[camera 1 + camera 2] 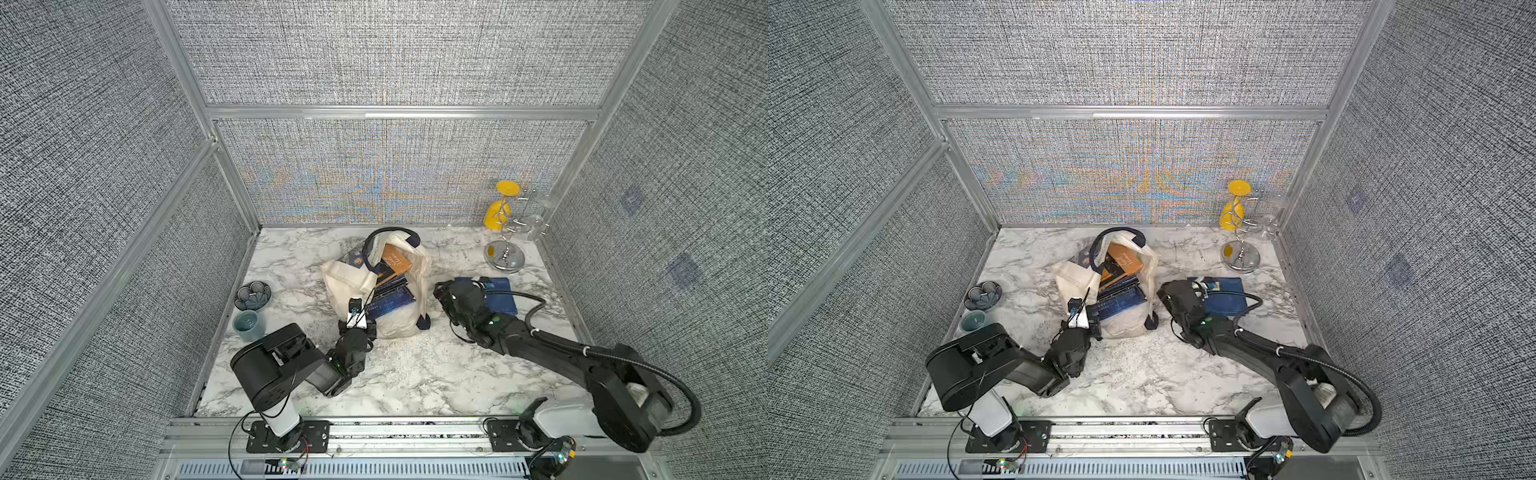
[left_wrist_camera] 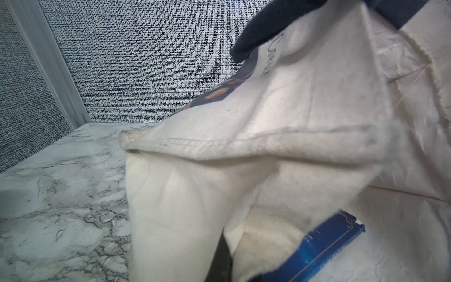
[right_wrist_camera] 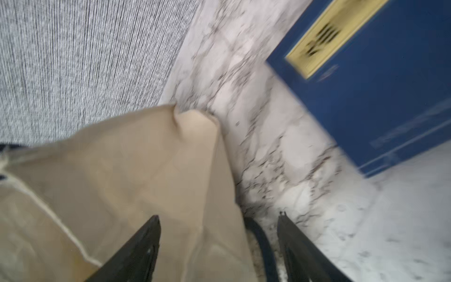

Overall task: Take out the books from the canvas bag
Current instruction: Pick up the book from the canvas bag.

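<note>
Canvas bag: we see the canvas bag (image 1: pixel 395 326) (image 1: pixel 1125 326) slumped at the centre of both top views on the marble table (image 1: pixel 415 374), its mouth gaping open.
Books inside: a stack of books (image 1: pixel 390 286) (image 1: pixel 1119 291) lies in the mouth, with an orange-brown cover uppermost and dark blue ones below.
Book outside: one blue book (image 1: pixel 505 297) (image 3: pixel 378 97) with a yellow label lies flat right of centre, near the bag and partly under the right arm.
Left gripper: the left gripper (image 1: pixel 363 322) is at the bag's lower left edge, jaws pressed together on the cloth. Its wrist view has cream fabric across the middle and right.
Right gripper: the right gripper (image 3: pixel 219 232) (image 1: pixel 440 291) is spread wide and holds nothing. We find it between bag and blue book.
Upper right: a glass rack (image 1: pixel 505 249).
Left edge: a cup (image 1: pixel 249 324) below a dish (image 1: pixel 252 295).
</note>
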Tool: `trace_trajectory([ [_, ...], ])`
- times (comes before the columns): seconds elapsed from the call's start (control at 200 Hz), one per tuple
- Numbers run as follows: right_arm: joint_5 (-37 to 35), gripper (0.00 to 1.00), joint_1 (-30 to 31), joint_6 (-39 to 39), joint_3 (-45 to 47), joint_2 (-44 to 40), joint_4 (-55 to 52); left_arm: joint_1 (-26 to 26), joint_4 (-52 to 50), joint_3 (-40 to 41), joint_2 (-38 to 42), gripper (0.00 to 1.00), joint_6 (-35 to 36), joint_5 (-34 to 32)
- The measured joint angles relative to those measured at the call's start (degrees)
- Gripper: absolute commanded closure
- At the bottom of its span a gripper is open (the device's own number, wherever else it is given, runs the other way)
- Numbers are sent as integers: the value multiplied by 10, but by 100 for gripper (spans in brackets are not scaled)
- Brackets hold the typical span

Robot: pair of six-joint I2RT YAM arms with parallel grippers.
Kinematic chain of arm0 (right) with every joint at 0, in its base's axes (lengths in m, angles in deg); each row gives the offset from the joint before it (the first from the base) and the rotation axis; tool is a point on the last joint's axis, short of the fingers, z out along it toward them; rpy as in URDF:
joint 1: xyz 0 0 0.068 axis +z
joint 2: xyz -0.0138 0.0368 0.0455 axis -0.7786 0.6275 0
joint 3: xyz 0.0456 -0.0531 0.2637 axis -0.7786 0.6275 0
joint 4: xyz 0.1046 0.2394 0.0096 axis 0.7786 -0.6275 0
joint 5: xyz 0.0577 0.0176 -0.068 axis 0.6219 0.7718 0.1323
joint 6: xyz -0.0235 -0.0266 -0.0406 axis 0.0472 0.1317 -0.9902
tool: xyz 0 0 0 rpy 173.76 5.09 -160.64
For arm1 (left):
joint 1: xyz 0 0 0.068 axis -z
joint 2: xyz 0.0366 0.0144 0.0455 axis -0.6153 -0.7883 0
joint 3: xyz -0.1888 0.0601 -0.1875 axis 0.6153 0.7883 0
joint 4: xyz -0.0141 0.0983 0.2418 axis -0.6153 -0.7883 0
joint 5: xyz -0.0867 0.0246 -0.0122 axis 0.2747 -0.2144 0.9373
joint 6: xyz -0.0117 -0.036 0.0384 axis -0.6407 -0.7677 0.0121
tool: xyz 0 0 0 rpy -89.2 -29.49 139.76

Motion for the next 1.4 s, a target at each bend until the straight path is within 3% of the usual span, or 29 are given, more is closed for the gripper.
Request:
trace_trajectory([
  [0.25,36,27,65,-43,-90,78,33,0,0,2,8,100,6,-1],
  [0.565,-33,27,139,-103,-125,34,20,0,-1,4,17,100,6,-1],
  [1.201,0,32,109,-55,-228,221,33,0,-7,12,32,100,7,0],
  [1.401,28,41,82,-38,-258,278,43,0,-7,12,32,100,9,0],
])
